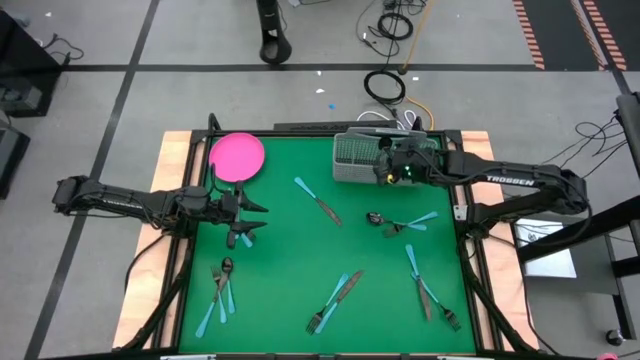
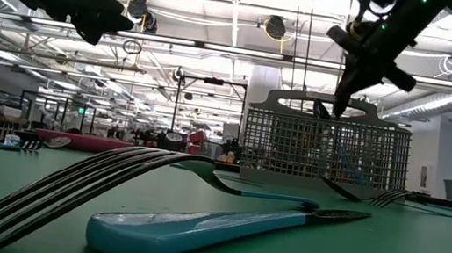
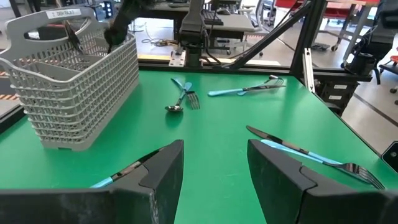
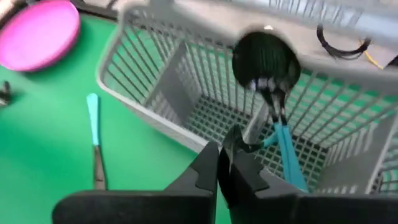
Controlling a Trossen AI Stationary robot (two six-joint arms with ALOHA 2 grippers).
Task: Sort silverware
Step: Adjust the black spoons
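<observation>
The silverware lies scattered on the green table: a knife point(image 1: 318, 200), a spoon and fork point(image 1: 395, 222), a pair point(image 1: 335, 300), a left group point(image 1: 220, 290) and a right group point(image 1: 425, 285). My right gripper point(image 4: 222, 152) hovers shut over the grey mesh basket point(image 1: 355, 157) with a blue-handled spoon between its fingers. Just beyond its tips a blue-handled spoon point(image 4: 283, 149) leans in the basket with its dark bowl point(image 4: 264, 59) up. My left gripper point(image 3: 214, 168) hangs open above the table's left side, next to the pink plate point(image 1: 237, 157).
The basket stands at the table's far edge, right of centre, and the plate at the far left. In the low view a fork point(image 2: 85, 186) and a blue handle point(image 2: 194, 228) lie close in front. A blue-handled knife lies on the green table point(image 1: 290, 250) between the two arms.
</observation>
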